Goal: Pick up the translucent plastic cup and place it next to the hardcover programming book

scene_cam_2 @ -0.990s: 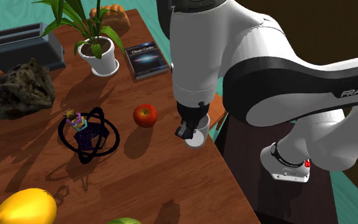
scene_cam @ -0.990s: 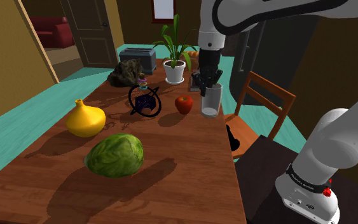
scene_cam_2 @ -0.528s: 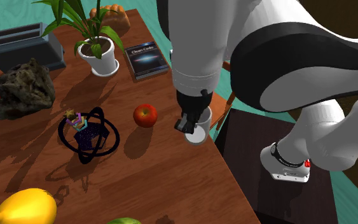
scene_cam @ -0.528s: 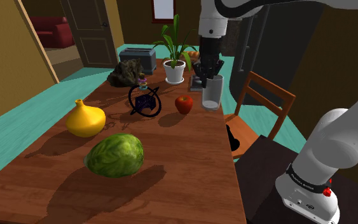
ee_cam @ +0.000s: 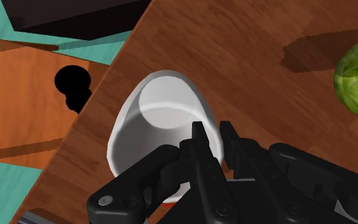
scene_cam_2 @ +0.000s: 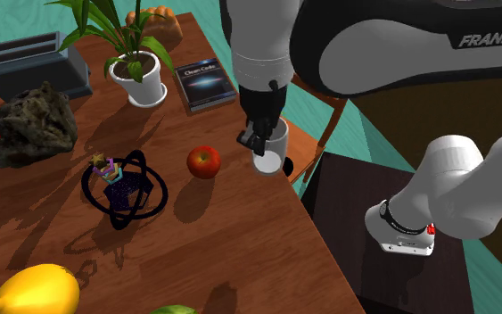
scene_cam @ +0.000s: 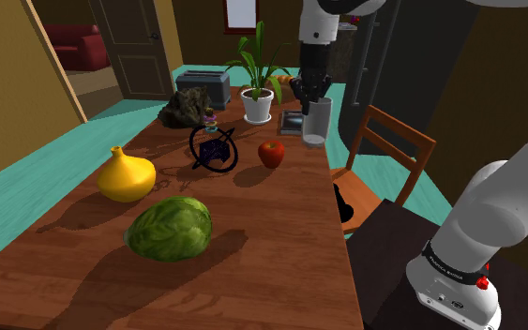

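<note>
One brown wooden table (scene_cam: 252,272), teal floor (scene_cam: 8,202), cup (scene_cam: 317,124) in hand (ee_cam: 211,135)

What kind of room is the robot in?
Probably a dining room or kitchen in a house. There is a long wooden table with a toaster and an apple on it, and a wooden chair beside it. A red sofa shows through a doorway.

My black two-finger gripper (scene_cam_2: 258,141) clasps the rim of a pale translucent cup (scene_cam_2: 271,160) at the brown wooden table's (scene_cam_2: 240,241) edge. A round red apple (scene_cam_2: 203,161) sits near the cup. The dark hardcover book (scene_cam_2: 206,83) lies flat farther along, beside a white-potted green plant (scene_cam_2: 138,77).
</note>
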`<state>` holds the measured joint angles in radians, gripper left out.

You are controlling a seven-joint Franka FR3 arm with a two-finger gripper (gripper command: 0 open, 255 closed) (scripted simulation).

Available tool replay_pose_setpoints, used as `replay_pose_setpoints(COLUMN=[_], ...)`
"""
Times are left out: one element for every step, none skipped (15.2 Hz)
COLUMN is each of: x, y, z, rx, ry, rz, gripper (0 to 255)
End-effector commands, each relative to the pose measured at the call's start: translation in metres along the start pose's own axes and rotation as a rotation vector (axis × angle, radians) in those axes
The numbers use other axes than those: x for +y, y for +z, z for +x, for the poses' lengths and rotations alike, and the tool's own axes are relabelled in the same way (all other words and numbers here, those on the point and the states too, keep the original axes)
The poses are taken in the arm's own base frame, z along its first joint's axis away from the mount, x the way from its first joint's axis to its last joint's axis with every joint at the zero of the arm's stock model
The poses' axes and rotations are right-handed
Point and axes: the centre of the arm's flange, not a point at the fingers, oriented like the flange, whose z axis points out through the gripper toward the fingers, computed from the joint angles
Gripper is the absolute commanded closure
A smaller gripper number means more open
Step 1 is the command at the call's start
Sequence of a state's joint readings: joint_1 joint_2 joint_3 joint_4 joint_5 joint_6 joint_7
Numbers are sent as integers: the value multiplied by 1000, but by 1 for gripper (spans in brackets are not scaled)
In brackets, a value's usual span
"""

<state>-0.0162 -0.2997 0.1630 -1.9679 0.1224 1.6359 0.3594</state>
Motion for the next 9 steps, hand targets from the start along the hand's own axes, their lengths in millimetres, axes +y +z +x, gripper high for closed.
replay_pose_setpoints(x=[20,29,39,49,58,68,78,87,97], y=[-1,-2,-3,-4,-5,-6,-8,-9,-10], z=[19,28,37,46,55,64,73,82,91], rx=[1,1,1,1,1,1,1,1,1], ry=[-1,-1,-1,-1,-1,-1,-1,-1,-1], rz=[0,0,0,0,0,0,0,0,0], gripper=[255,255,255,255,255,255,255,255,255])
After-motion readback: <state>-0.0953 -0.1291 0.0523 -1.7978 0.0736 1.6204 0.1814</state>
